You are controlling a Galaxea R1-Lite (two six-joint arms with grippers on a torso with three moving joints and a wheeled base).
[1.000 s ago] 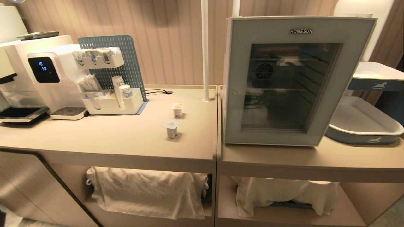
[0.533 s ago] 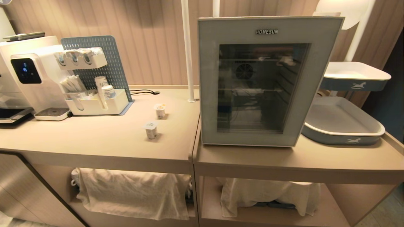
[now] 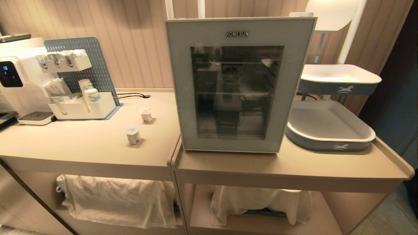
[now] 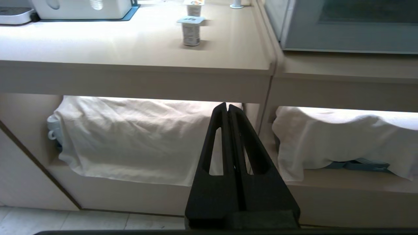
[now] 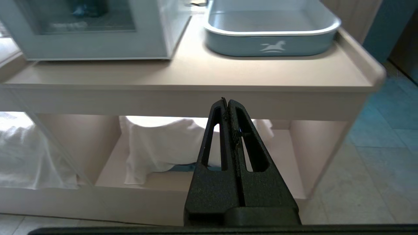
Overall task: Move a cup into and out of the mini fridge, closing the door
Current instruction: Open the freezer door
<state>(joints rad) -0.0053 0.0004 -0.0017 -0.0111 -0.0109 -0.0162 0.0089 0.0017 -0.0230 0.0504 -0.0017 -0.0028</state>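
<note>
Neither arm shows in the head view. The left gripper (image 4: 227, 106) appears only in its own wrist view, rising from the bottom centre of the frame to about mid-height, its two black fingers (image 4: 218, 130) pressed flat together along their whole length (no gap between the tips) and holding nothing. The right gripper (image 5: 227, 100) shows the same way in the right wrist view: it stands up from the bottom centre, its fingers (image 5: 216, 130) closed against each other tip to tip, empty. Both grippers point level and forward, each with long slots through its fingers.
</note>
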